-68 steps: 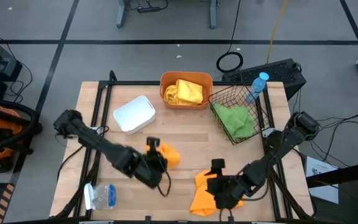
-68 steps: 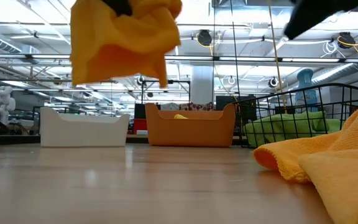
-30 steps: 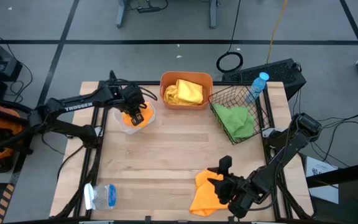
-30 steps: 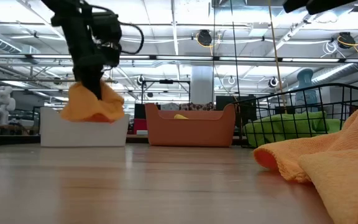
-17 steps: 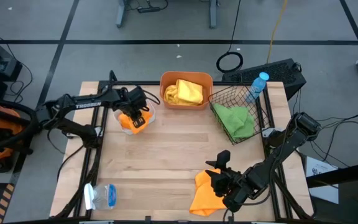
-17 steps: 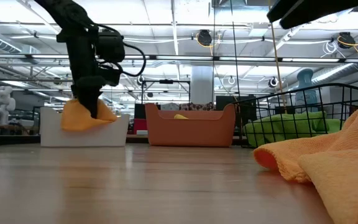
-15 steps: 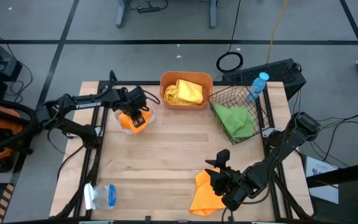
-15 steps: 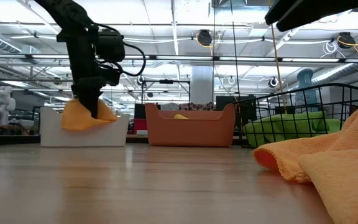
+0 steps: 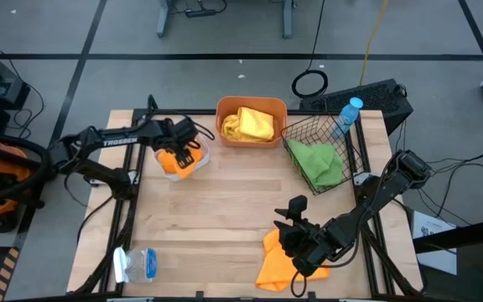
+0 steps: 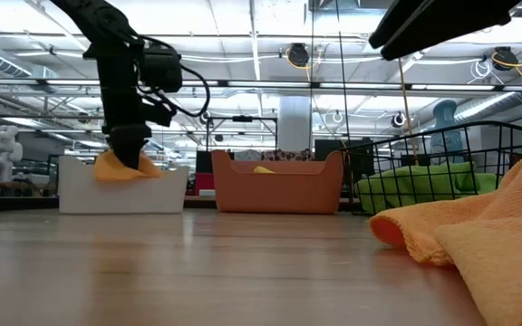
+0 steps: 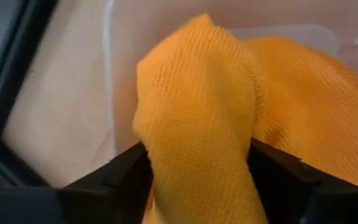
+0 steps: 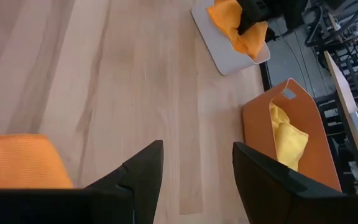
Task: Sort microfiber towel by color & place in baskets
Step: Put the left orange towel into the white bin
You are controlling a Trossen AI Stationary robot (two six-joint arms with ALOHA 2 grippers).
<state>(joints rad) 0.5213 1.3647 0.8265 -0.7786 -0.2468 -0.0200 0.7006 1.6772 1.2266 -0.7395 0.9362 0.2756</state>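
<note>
My left gripper [image 9: 177, 149] reaches down into the white tray [image 9: 205, 153] at the far left, opening around an orange towel [image 9: 174, 164], which pokes above the tray wall in the low view [image 10: 120, 167]. My right gripper [image 9: 290, 228] is open and empty, hovering over the far edge of a second orange towel [image 9: 275, 264] that lies spread on the table at the near right. The orange tub [image 9: 251, 122] holds a yellow towel [image 9: 248, 124]. The black wire basket [image 9: 321, 151] holds a green towel [image 9: 321, 164]. My left gripper is opening around a bunched fold of the orange towel [image 11: 197, 124] between its two fingers [image 11: 126, 177], coming from above and pointing down. The cloth fills the gap between them. The towel's lower part lies in the white tray [image 11: 117, 81].
A blue-capped clear bottle [image 9: 349, 113] stands in the wire basket. Another clear bottle [image 9: 137, 264] lies at the near left corner. Bare wood [image 9: 241, 197] stretches across the middle of the table between the two arms.
My left gripper has carried the orange towel from over the middle of the table to the white tray and lowered it in. My right gripper, now less wide open, has moved toward the table's left and far side, above the second orange towel, which has stayed put.
</note>
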